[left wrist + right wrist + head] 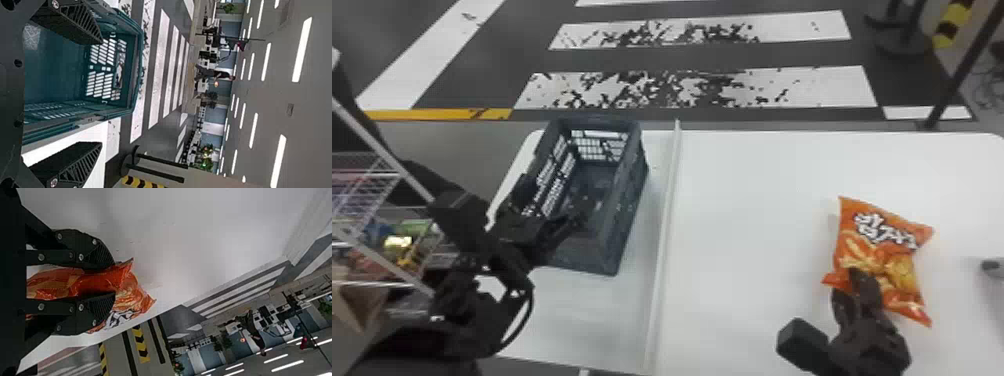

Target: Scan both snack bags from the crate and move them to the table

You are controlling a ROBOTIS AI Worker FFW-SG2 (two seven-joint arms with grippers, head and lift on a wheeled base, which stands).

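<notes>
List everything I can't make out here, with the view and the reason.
- Part of the orange snack bag's lower end: head view, behind the right gripper.
- Crate's near left corner: head view, behind the left arm.
- Goods on the rack: head view, too small.
- Grey object: head view, cut off by the right edge.

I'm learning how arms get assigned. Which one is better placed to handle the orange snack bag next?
Right, I'd say: its fingers grip the orange snack bag by the table; the left gripper is open at the crate.
</notes>
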